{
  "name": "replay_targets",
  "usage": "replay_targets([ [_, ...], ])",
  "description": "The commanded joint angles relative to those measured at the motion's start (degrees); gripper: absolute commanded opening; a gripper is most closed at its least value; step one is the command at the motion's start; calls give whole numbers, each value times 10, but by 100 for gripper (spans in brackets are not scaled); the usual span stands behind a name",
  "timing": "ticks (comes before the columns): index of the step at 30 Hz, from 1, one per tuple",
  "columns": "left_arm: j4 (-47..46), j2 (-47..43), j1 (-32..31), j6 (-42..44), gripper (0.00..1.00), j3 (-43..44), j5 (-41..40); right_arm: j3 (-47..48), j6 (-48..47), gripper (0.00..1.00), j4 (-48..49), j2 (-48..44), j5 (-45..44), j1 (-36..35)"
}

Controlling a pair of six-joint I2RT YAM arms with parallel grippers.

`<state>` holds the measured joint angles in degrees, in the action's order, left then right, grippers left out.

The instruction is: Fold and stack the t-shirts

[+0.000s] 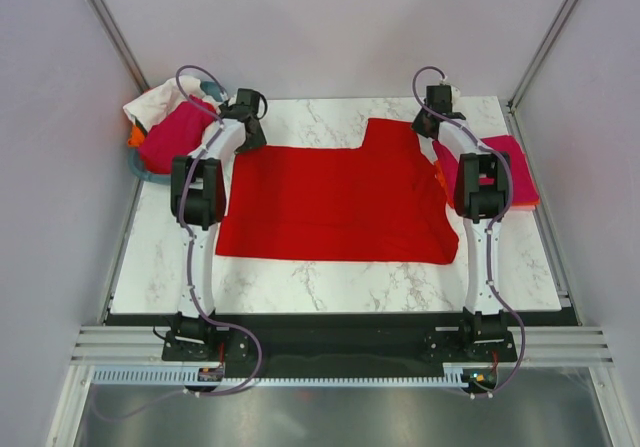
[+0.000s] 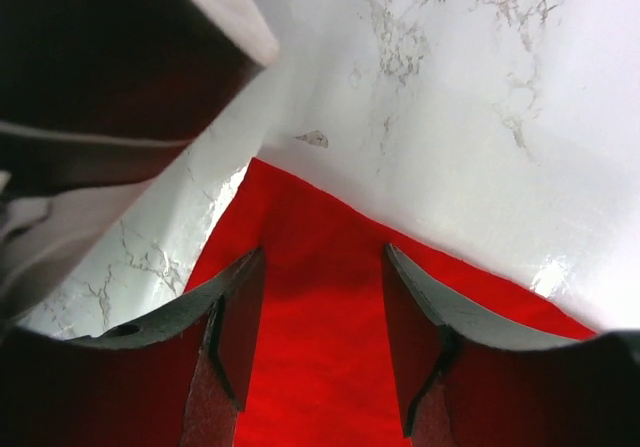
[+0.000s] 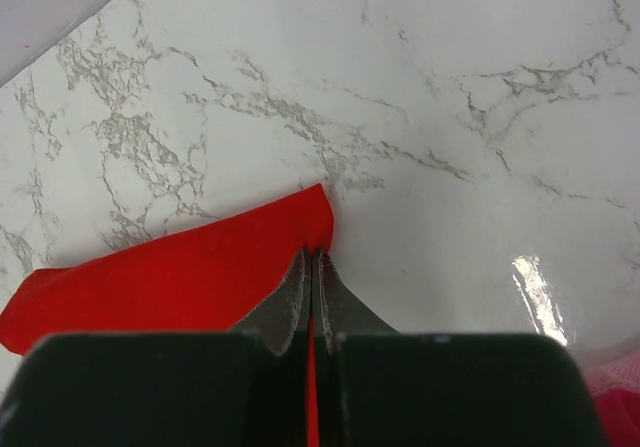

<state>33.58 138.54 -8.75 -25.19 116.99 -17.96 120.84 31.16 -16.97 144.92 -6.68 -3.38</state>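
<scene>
2 tools: I am working both at the far edge of the red t-shirt [image 1: 335, 202].
Left tool [image 2: 320, 342]: jaws are standing apart, straddling the shirt's far-left corner.
Right tool [image 3: 312, 267]: I am pinching the far-right edge.
Lie: stretching flat, long axis left-to-right on the tabletop [image 1: 330, 287].
Tub [image 1: 141, 172]: holding magenta and white shirts [image 1: 175, 137].

Both arms stretch forward, left hand [image 2: 322, 267] with fingers spread apart, right hand [image 3: 312, 259] pinched closed.
</scene>
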Motion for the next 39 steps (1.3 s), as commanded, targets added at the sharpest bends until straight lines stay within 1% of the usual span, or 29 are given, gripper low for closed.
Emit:
replay_targets([
  [1, 29, 18, 0, -35, 57, 44, -11, -17, 5, 0, -20, -17, 11, 3],
  [5, 62, 43, 3, -45, 56, 85, -8, -22, 8, 0, -17, -18, 21, 3],
  [6, 71, 48, 8, -50, 50, 92, -5, -24, 7, 0, -16, -21, 25, 3],
  [9, 80, 52, 12, -57, 35, 102, 7, -31, 5, 0, -10, -26, 36, 4],
  [11, 81, 53, 14, -57, 31, 101, 11, -32, 4, 0, -10, -30, 44, 3],
  [15, 81, 57, 15, -56, 17, 105, 20, -44, 0, 0, -7, -50, 55, 3],
  [16, 80, 56, 14, -56, 15, 104, 19, -51, -3, 0, -5, -54, 53, 3],
  [19, 78, 51, 14, -51, 15, 100, 15, -60, -7, 0, -4, -70, 49, 3],
  [21, 76, 46, 12, -42, 18, 97, 14, -61, -10, 0, -3, -77, 50, 3],
  [24, 66, 38, 8, -29, 18, 81, 8, -61, -14, 0, -3, -85, 59, 4],
  [26, 60, 31, 6, -25, 15, 74, 13, -65, -14, 0, -3, -91, 66, 3],
  [27, 53, 30, 6, -24, 6, 69, 15, -67, -15, 0, -3, -98, 65, 3],
  [29, 48, 25, 3, -21, 2, 63, 20, -75, -16, 0, 0, -111, 66, 3],
  [31, 45, 23, 2, -19, 2, 61, 17, -89, -17, 0, 11, -122, 85, 3],
  [35, 39, 4, 0, -11, 2, 47, 11, -118, -18, 0, 25, -151, 93, 2],
  [39, 22, -27, -3, -2, 2, 10, 6, -149, -17, 0, 33, -184, 93, 2],
])
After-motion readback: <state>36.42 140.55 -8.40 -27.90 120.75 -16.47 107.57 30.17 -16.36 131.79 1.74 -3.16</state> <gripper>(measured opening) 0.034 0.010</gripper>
